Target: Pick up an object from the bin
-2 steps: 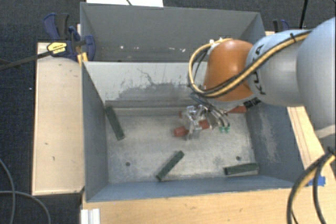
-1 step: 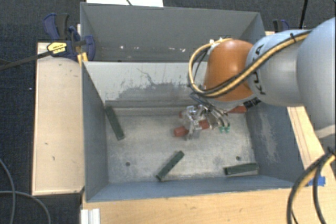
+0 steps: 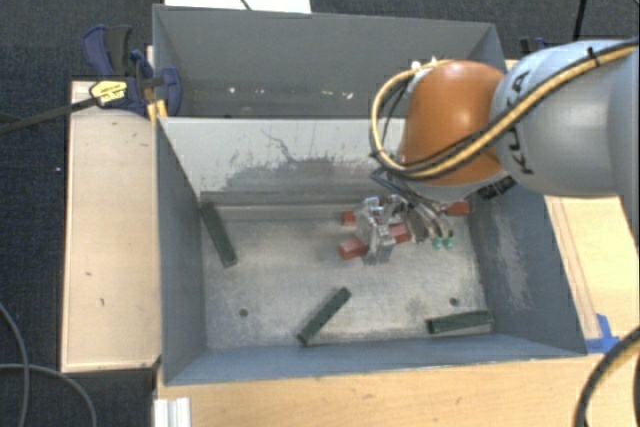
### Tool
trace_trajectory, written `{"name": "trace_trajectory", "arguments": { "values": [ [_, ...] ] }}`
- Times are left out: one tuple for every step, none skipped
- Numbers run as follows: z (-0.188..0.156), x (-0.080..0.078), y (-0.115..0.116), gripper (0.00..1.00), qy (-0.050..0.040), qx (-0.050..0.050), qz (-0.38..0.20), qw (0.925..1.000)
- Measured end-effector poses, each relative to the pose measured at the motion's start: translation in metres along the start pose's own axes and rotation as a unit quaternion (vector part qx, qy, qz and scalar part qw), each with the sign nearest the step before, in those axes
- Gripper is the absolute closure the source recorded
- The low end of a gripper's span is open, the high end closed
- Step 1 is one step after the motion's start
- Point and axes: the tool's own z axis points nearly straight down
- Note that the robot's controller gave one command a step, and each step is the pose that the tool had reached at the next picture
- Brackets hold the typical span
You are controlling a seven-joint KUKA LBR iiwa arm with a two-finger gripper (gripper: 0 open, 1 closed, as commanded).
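Dark green bar (image 3: 323,315) lies well in front of the gripper (image 3: 378,243). Small red block (image 3: 350,250) sits just beside the gripper, maybe touching. Probably light, stiff, smooth, so pinch its narrow sides. Can't tell if the gripper's open or closed.

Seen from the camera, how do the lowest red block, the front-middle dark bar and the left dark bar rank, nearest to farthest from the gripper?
1. The red block, mid-bin, just left of the gripper.
2. The front-middle bar, slantwise near the front wall.
3. The left bar, by the left wall.
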Motion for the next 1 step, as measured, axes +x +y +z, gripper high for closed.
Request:
{"name": "trace_trajectory", "arguments": {
  "values": [
    [-0.1156, -0.017, 0.008, 1.0, -0.0043, 0.0, -0.003, 1.0]
  ]
}}
